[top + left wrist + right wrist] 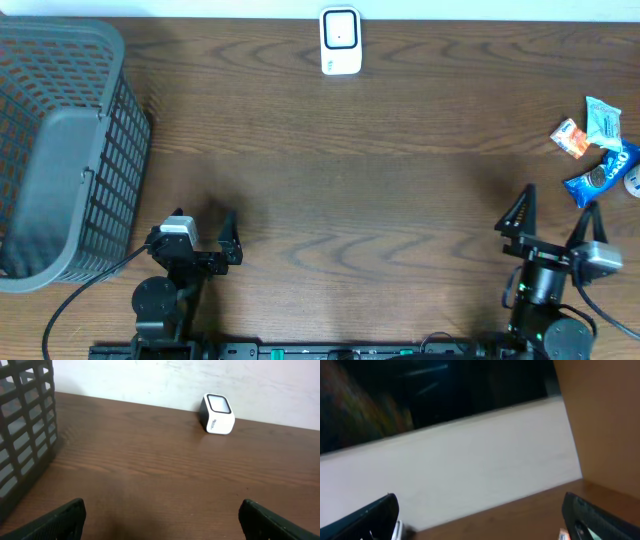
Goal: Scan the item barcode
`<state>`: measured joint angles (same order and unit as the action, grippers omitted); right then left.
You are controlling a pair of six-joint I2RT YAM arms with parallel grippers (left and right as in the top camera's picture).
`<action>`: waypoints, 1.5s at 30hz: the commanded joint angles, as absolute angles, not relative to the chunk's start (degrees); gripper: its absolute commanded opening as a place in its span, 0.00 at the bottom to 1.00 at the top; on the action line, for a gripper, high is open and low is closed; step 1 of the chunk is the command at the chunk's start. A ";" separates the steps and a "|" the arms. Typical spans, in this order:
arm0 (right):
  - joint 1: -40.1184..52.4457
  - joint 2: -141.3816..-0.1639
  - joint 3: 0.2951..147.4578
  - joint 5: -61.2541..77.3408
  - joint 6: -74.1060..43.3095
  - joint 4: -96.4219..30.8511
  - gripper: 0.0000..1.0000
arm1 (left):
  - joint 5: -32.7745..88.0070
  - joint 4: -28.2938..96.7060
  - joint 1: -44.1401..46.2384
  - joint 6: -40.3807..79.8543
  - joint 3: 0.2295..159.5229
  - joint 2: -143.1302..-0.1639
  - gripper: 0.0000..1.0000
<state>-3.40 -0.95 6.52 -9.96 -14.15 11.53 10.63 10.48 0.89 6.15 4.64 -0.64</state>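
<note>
Scanner (340, 42) back-centre — snack packets (603, 123) right

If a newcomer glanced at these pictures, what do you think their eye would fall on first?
Probably the white barcode scanner, standing alone at the far edge, centre. Next, the big grey mesh basket filling the left side, and the colourful snack packets clustered at the right edge.
</note>
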 commanded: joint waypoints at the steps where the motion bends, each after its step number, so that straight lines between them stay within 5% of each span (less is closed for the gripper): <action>1: -4.27 -0.32 2.68 -9.52 -15.86 12.56 0.99 | 11.55 11.97 0.71 5.85 3.81 -0.60 0.98; 17: -5.06 -0.30 0.32 -6.46 -10.41 -3.77 0.99 | 11.55 11.94 0.71 5.85 3.81 -0.60 0.98; 45: -5.17 -0.32 0.32 -6.50 -10.44 -3.66 0.99 | 6.63 10.90 0.69 3.20 3.38 -0.47 0.98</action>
<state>-4.71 -0.71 0.38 -7.03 -11.29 -3.38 9.69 10.46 0.89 5.19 4.62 -0.64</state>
